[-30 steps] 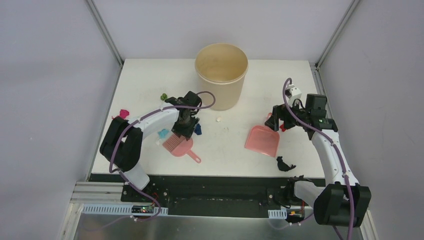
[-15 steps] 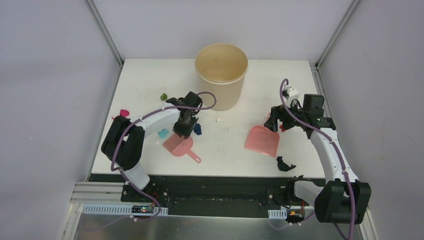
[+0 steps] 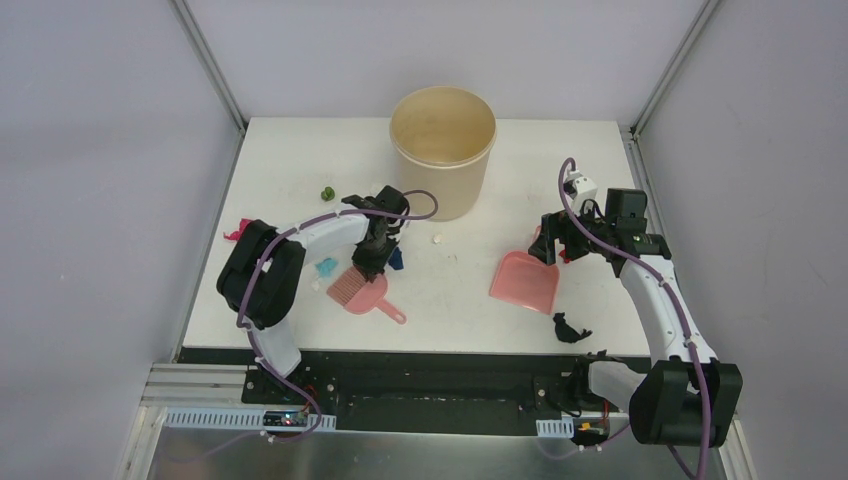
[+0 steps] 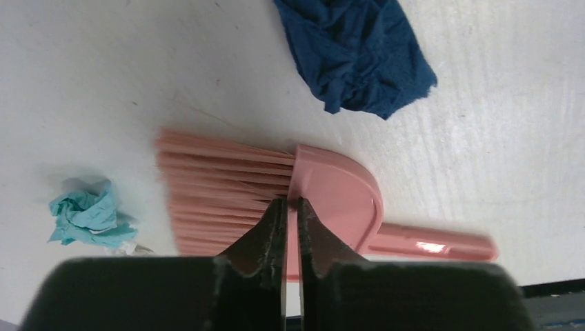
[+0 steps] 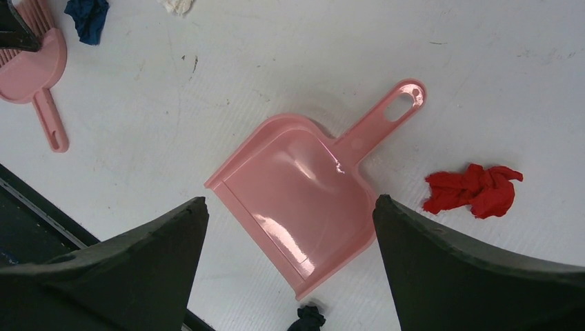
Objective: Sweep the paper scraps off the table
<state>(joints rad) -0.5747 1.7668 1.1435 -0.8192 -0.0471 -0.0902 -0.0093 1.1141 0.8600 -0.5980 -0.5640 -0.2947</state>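
Note:
Paper scraps lie on the white table (image 3: 290, 150): blue (image 3: 396, 258) (image 4: 355, 52), teal (image 3: 326, 267) (image 4: 90, 214), green (image 3: 327, 193), magenta (image 3: 238, 232), white (image 3: 437, 239), red (image 3: 567, 253) (image 5: 476, 189) and black (image 3: 568, 328) (image 5: 307, 318). My left gripper (image 3: 372, 262) (image 4: 291, 203) is shut, its tips over the pink hand brush (image 3: 360, 291) (image 4: 331, 200) where the bristles meet the head. My right gripper (image 3: 553, 236) (image 5: 290, 201) is open above the pink dustpan (image 3: 525, 280) (image 5: 300, 186), not touching it.
A tall beige bucket (image 3: 443, 150) stands at the back centre of the table. Grey walls close in the left, right and back sides. A black strip (image 3: 420, 352) runs along the front edge.
My left arm has drawn in, its elbow shifting right, and the gripper stays over the brush, which shifted slightly right. The right arm has barely moved.

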